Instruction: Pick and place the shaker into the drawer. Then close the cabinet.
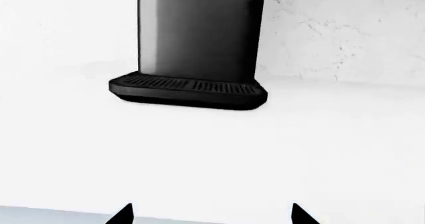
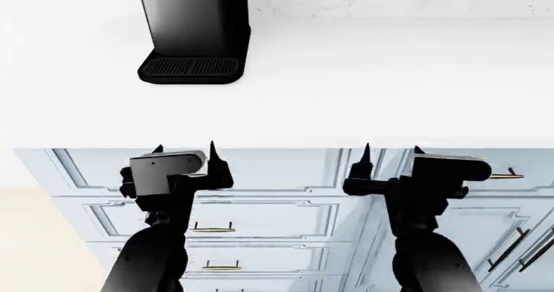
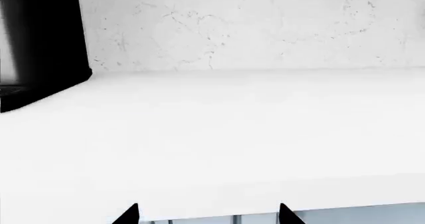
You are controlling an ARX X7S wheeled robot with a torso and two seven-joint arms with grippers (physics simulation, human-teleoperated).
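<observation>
The shaker is not in any view. In the head view my left gripper (image 2: 185, 146) and right gripper (image 2: 392, 148) both stand open and empty at the front edge of the white counter (image 2: 346, 84), fingertips pointing towards the wall. Only the black fingertips of the left gripper (image 1: 212, 215) and the right gripper (image 3: 209, 215) show in their wrist views, wide apart over the counter's edge. Under the counter is the pale blue cabinet (image 2: 484, 233). Its drawer fronts (image 2: 259, 217) with brass handles look shut.
A tall black coffee machine (image 2: 194, 29) with a ribbed drip tray stands at the back left of the counter, straight ahead of the left gripper (image 1: 199, 40). A white marbled wall (image 3: 265, 25) backs the counter. Beige floor (image 2: 35, 240) shows at the lower left.
</observation>
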